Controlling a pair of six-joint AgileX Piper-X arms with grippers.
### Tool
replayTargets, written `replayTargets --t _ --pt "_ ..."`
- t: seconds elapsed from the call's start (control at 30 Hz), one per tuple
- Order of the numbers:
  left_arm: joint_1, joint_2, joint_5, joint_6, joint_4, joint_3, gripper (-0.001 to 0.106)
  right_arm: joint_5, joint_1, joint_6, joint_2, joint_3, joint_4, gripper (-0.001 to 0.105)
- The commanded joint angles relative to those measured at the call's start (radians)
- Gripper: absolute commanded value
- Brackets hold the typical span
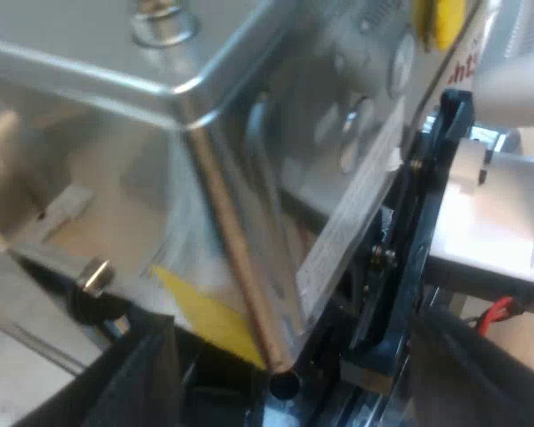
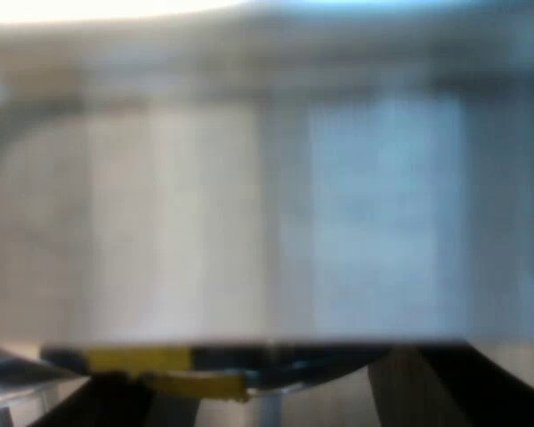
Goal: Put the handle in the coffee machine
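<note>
Left wrist view puts your left pincer (image 1: 294, 391) close against a metal corner edge of the espresso machine (image 1: 249, 107), so judge that arm the nearer (your right pincer (image 2: 267, 396) faces a pale surface, unreadable). Whether either pincer is apart or clamped cannot be told, nor which way the holder lies from the machine.

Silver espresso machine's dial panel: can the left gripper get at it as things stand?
Probably yes. The left gripper sits open at the silver espresso machine's metal corner, and the dial panel past that edge looks unobstructed, though the dark blue frame beside it leaves little room.
</note>
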Motion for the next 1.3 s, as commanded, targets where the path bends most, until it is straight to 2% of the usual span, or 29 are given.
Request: replayTargets --t 0.03,0.13,0.23,0.3,0.4,0.43,0.47,0.5,0.6,0.7,0.8,0.97,1.03,1.07,1.13,1.2,1.3 --pt "0.053 -0.009 0.033 -0.074 -0.017 -0.013 0.058 0.013 -0.006 -0.004 -0.041 -0.013 -0.058 0.047" --pt "0.101 -0.009 0.042 -0.089 -0.054 -0.013 0.058 0.013 -0.006 -0.004 -0.041 -0.013 -0.058 0.047" --pt "0.136 -0.006 0.009 -0.114 -0.099 -0.013 0.058 0.013 -0.006 -0.004 -0.041 -0.013 -0.058 0.047" --pt "0.139 -0.003 -0.023 -0.128 -0.115 -0.013 0.053 0.013 -0.006 -0.004 -0.041 -0.013 -0.058 0.047" --pt "0.139 0.000 -0.030 -0.129 -0.120 -0.013 0.048 0.013 -0.006 -0.004 -0.041 -0.013 -0.058 0.047" --pt "0.137 0.006 -0.030 -0.137 -0.137 -0.013 0.033 0.013 -0.006 -0.004 -0.041 -0.013 -0.058 0.047" --pt "0.137 0.026 -0.034 -0.186 -0.171 -0.016 0.013 0.013 -0.006 -0.004 -0.041 -0.013 -0.058 0.047" --pt "0.139 0.041 -0.034 -0.227 -0.200 -0.016 0.001 0.013 -0.006 -0.004 -0.041 -0.013 -0.058 0.047" --pt "0.141 0.081 -0.034 -0.302 -0.234 -0.023 0.001 0.013 -0.006 -0.004 -0.041 -0.013 -0.058 0.047" --pt "0.137 0.130 -0.055 -0.303 -0.218 -0.042 0.001 0.013 -0.006 -0.004 -0.041 -0.013 -0.058 0.047" --pt "0.137 0.169 -0.097 -0.281 -0.194 -0.065 0.001 0.013 -0.006 -0.004 -0.041 -0.013 -0.058 0.047" --pt "0.137 0.225 -0.112 -0.231 -0.132 -0.094 0.001 0.013 -0.006 -0.004 -0.041 -0.013 -0.058 0.047" --pt "0.137 0.263 -0.155 -0.164 -0.085 -0.095 0.001 0.013 -0.006 -0.004 -0.041 -0.013 -0.058 0.047" --pt "0.137 0.269 -0.156 -0.150 -0.064 -0.095 0.001 0.013 -0.006 -0.004 -0.041 -0.013 -0.058 0.047" --pt "0.137 0.284 -0.156 -0.069 0.010 -0.095 0.001 0.013 -0.006 -0.004 -0.041 -0.013 -0.058 0.047" --pt "0.137 0.290 -0.160 -0.018 0.049 -0.095 0.001 0.013 -0.006 -0.004 -0.041 -0.013 -0.058 0.047" --pt "0.137 0.291 -0.160 0.014 0.074 -0.097 0.001 0.013 -0.006 -0.004 -0.041 -0.013 -0.058 0.047"
